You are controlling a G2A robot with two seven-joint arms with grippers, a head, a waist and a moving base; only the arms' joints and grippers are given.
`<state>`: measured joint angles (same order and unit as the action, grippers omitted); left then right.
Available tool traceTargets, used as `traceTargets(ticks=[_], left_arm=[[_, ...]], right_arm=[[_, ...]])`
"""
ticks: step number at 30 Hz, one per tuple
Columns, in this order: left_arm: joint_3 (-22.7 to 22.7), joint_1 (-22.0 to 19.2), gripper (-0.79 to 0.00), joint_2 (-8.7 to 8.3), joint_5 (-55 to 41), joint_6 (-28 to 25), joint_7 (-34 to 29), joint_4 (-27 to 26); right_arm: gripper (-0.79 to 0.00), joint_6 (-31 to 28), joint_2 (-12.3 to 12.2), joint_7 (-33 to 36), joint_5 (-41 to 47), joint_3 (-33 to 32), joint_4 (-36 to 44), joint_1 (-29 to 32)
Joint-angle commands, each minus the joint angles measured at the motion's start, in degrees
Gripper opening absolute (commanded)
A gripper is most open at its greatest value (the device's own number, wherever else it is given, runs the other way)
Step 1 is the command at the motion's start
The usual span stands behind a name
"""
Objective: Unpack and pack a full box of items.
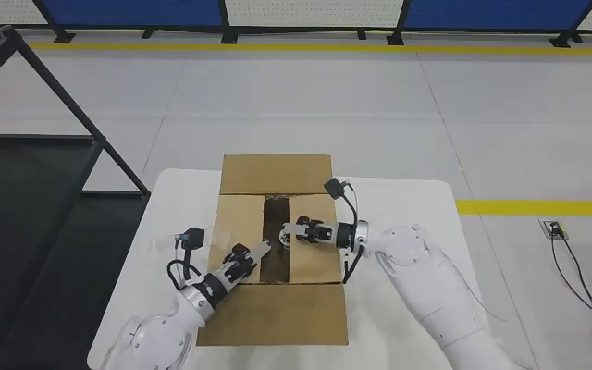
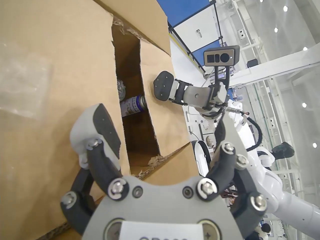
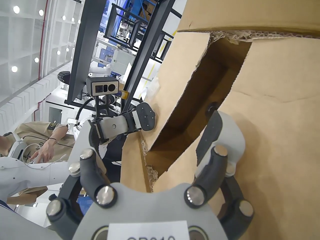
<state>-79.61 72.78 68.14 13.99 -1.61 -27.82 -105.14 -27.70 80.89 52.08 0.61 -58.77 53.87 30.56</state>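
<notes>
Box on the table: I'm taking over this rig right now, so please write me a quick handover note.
Left gripper: open, at the left inner flap's edge.
Right gripper: open, at the right inner flap's edge.
Box: on the table, outer flaps folded out, inner flaps apart by a gap; a can shows inside.
Done: outer flaps opened.
To do: spread inner flaps, unpack, repack.

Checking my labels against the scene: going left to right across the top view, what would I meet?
Black frame → left gripper → right gripper → floor socket.
</notes>
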Motion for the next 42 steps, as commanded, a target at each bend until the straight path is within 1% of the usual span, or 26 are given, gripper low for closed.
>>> traceTargets(ticks=[1, 12, 19, 23, 26, 29, 32, 33, 35, 37, 39, 40, 42], left_arm=[[0.11, -0.12, 0.000, 0.00, 0.03, 0.09, 0.03, 0.23], [0.06, -0.15, 0.000, -0.03, -0.51, -0.06, 0.56, -0.37], [-1.41, 0.85, 0.000, -0.12, -2.13, -1.11, 1.85, -3.09], [-3.30, 1.67, 0.000, -0.19, -4.28, -1.77, 3.23, -5.52], [-6.21, 2.46, 0.000, -0.17, -8.10, -3.14, 6.06, -7.63], [-10.80, 3.69, 0.000, -0.24, -12.53, -4.85, 8.78, -8.85], [-15.79, 4.94, 0.000, -0.34, -16.19, -5.96, 11.42, -8.66], [-18.26, 5.49, 0.000, -0.36, -17.89, -6.37, 12.94, -7.95], [-21.58, 6.04, 0.000, -0.37, -20.64, -6.01, 15.05, -6.15], [-24.34, 6.11, 0.000, -0.34, -23.99, -4.40, 17.03, -4.05], [-26.19, 6.08, 0.000, -0.34, -25.96, -2.79, 18.22, -2.26], [-27.30, 6.03, 0.000, -0.35, -27.70, -1.21, 18.40, -1.06], [-28.66, 6.18, 0.000, -0.45, -29.03, 1.31, 17.95, 0.42]], right_arm=[[0.000, 0.39, 0.03, 0.24, -0.01, 0.22, -0.42, -0.30], [0.000, -0.99, -0.22, 1.01, 1.24, 0.01, -0.49, -0.53], [0.000, -2.69, -0.63, 1.71, 3.18, -0.88, 0.95, 0.31], [0.000, -3.46, -0.82, 1.93, 4.26, -1.24, 1.92, 0.68], [0.000, -4.45, -1.00, 2.57, 5.45, -1.61, 2.66, 1.06], [0.000, -5.72, -1.28, 5.51, 7.46, -1.99, 3.07, 1.25], [0.000, -6.50, -1.55, 7.07, 8.10, -2.30, 2.93, 1.24], [0.000, -6.94, -1.64, 7.46, 8.36, -2.37, 2.90, 1.28], [0.000, -7.26, -1.72, 7.41, 8.81, -2.46, 2.89, 1.35], [0.000, -7.08, -1.71, 5.41, 8.47, -2.51, 3.13, 1.48], [0.000, -5.94, -1.55, 1.48, 7.18, -2.32, 3.56, 1.72], [0.000, -3.98, -1.30, -2.27, 5.83, -1.84, 4.11, 1.92], [0.000, -1.88, -1.06, -4.61, 4.50, -1.07, 4.86, 2.04]])
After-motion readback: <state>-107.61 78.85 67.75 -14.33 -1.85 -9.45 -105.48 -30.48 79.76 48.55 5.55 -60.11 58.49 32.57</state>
